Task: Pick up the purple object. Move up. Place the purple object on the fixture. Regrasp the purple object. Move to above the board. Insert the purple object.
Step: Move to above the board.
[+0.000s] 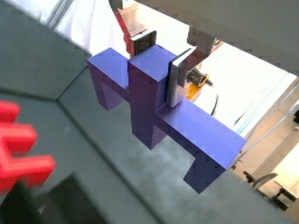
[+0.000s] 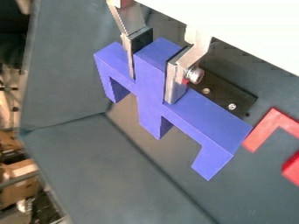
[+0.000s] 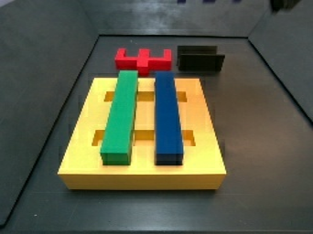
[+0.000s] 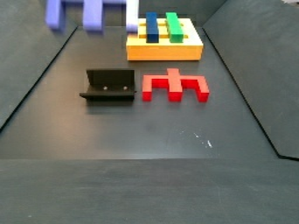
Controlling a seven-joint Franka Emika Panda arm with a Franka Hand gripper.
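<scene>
My gripper (image 1: 162, 66) is shut on the purple object (image 1: 198, 140), its silver fingers clamping the block's raised middle leg, as both wrist views show (image 2: 158, 66). The purple object (image 2: 211, 131) hangs in the air, well above the floor. In a side view it shows at the top edge (image 4: 87, 10), high over the far left, with the gripper itself out of frame. The black fixture (image 4: 107, 86) stands empty on the floor beside the red block; it also shows in a side view (image 3: 202, 59). The yellow board (image 3: 86, 137) lies flat on the floor.
A red notched block (image 4: 176, 86) lies next to the fixture and shows in a wrist view (image 2: 274, 136). A green bar (image 3: 120, 114) and a long blue bar (image 3: 167, 114) sit in the board's slots. Dark sloped walls surround the floor.
</scene>
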